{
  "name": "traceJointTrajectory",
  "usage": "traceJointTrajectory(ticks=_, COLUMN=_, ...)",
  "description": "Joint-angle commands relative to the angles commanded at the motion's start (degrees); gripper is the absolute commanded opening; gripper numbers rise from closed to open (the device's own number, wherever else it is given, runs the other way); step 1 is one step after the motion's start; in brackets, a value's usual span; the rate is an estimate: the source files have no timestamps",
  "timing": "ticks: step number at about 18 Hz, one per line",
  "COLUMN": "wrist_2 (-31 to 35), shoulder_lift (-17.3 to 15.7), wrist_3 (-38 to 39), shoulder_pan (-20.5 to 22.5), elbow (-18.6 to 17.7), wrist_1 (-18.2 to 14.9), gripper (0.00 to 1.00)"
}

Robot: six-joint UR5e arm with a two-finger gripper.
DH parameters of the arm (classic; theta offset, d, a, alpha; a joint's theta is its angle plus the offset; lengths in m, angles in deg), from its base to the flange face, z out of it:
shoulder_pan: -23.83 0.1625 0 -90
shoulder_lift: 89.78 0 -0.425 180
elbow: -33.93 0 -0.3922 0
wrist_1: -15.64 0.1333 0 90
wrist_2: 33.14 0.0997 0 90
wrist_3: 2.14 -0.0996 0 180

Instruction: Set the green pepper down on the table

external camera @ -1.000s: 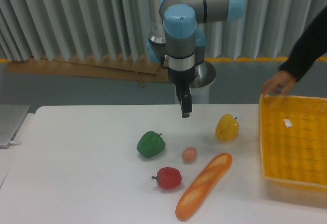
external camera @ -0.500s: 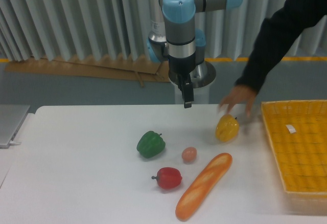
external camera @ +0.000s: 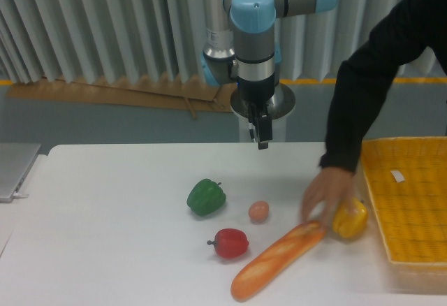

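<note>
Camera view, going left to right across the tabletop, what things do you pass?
green pepper → red pepper → egg → baguette → yellow pepper → yellow basket

The claw (external camera: pixel 262 140) is seen edge-on, so its jaws' gap cannot be told. A person's hand (external camera: pixel 323 194) hides part of the yellow pepper (external camera: pixel 351 219) and the baguette's (external camera: pixel 276 262) end. The basket (external camera: pixel 408 205) runs off the right edge.
</note>
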Motion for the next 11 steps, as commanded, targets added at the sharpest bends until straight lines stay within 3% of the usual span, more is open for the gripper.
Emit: traceJointTrajectory(ticks=11, wrist_2=-1.85, shoulder_lift=0.62, wrist_3=0.09, shoulder_pan=-0.53, elbow=-0.26, wrist_1=0.0, gripper=1.0)
